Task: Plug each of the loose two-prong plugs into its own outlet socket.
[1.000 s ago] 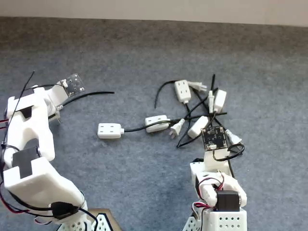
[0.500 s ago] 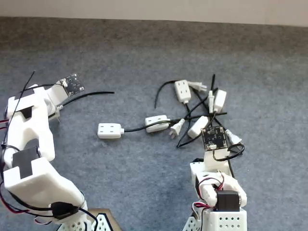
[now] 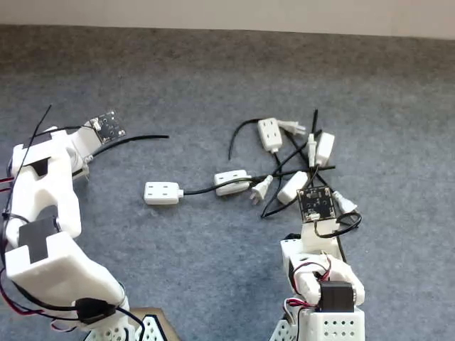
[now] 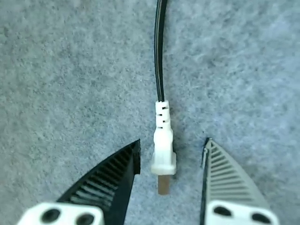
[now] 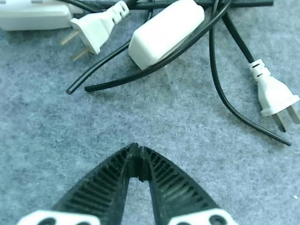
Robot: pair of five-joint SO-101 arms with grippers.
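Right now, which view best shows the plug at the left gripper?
Left wrist view: the white two-prong plug lies between the left gripper's open fingers, untouched. The high view gives its black cord; the right wrist view faces other plugs.

On my high view, one white socket block [image 3: 161, 192] lies flat left of centre, outlets up. A black cord [image 3: 199, 189] leads right from it to a second block [image 3: 232, 182]. A third block [image 3: 270, 133] sits above centre. A fourth block [image 3: 323, 148] and a fifth block [image 3: 292, 187] lie tangled in black cords right of centre.

One loose plug [image 3: 261, 189] lies just right of the second block, prongs toward the lower left. Another plug [image 3: 346, 204] lies at the tangle's lower right. My left wrist view has a third plug [image 4: 163, 154] lying unplugged on the grey carpet [image 4: 70, 70].
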